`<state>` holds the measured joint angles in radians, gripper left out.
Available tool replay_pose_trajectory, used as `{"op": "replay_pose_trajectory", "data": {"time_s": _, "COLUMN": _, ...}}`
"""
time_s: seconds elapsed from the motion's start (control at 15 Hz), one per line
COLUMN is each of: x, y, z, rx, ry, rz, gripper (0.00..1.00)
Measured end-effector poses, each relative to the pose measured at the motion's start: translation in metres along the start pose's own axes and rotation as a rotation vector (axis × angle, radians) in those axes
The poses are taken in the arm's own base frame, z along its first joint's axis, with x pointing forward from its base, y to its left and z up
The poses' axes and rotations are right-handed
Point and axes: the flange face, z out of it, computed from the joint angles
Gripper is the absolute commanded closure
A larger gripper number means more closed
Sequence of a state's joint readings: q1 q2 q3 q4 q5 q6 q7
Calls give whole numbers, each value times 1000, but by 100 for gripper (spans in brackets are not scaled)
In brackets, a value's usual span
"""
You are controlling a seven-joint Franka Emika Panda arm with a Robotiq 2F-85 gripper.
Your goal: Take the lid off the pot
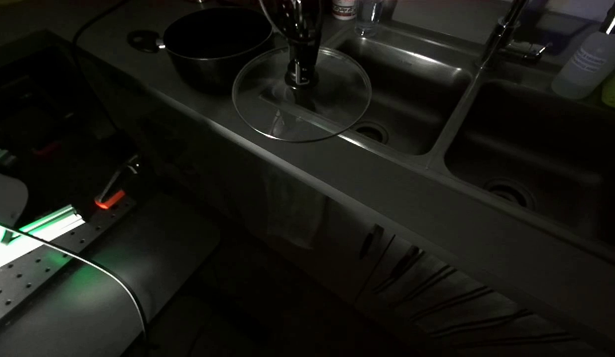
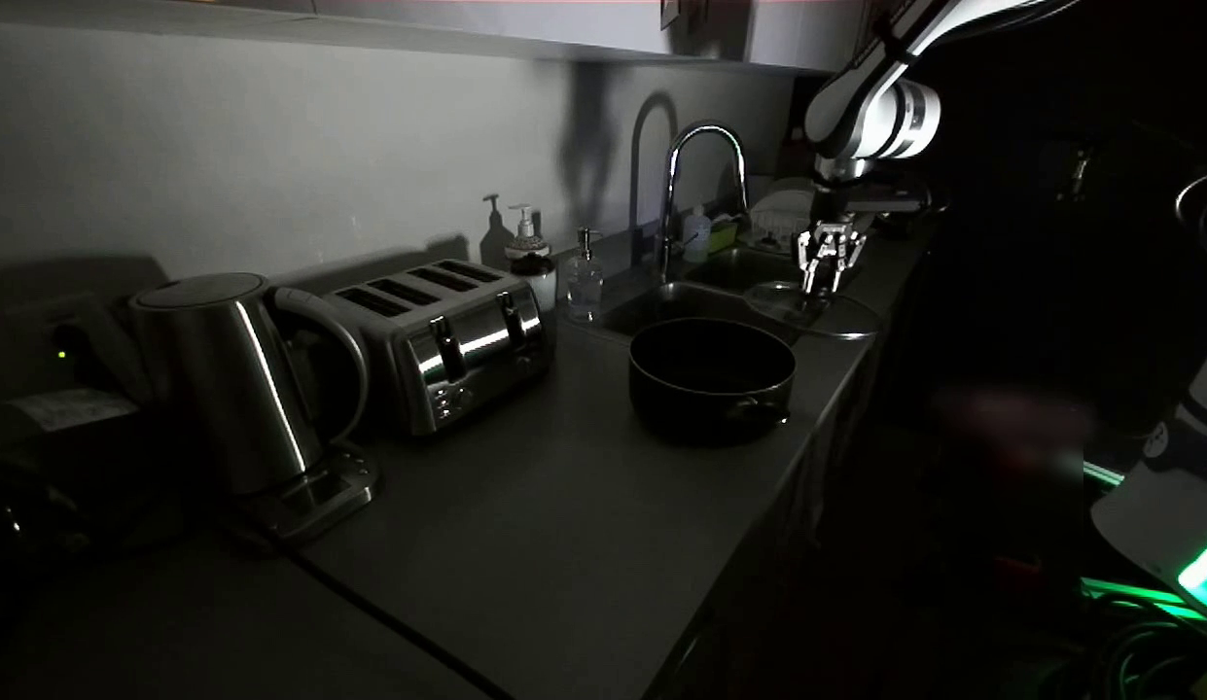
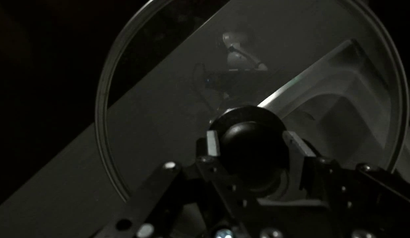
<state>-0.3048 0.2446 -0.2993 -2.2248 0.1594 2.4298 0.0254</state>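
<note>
The lid [image 1: 262, 106] is round clear glass with a thin metal rim and a dark centre knob. It is off the pot, roughly level, above the counter between the pot and the sink. It also shows in an exterior view [image 2: 846, 316] and fills much of the wrist view [image 3: 152, 138]. My gripper [image 3: 252, 143] has its fingers on both sides of the knob and is shut on it, seen too in an exterior view [image 2: 825, 282]. The black pot [image 1: 200, 72] stands uncovered on the counter beside the lid, in both exterior views [image 2: 705, 413].
A double steel sink [image 1: 461, 94] lies beside the lid, with a tall faucet [image 2: 673, 185] behind. A toaster [image 2: 477, 350], a kettle [image 2: 224, 389] and a soap bottle [image 2: 584, 282] stand along the wall. The counter's front edge runs close to the pot and lid. The scene is dark.
</note>
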Motion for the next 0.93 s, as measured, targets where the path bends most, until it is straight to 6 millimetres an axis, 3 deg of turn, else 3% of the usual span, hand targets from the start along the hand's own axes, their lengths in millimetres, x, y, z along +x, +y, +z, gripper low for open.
{"op": "replay_pose_trajectory", "data": {"time_s": 0.53, "x": 10, "y": -35, "z": 45, "rx": -48, "ry": -35, "rz": 45, "gripper": 75}}
{"op": "replay_pose_trajectory", "data": {"time_s": 0.93, "x": 9, "y": -37, "z": 62, "rx": -65, "ry": -41, "rz": 59, "gripper": 75}}
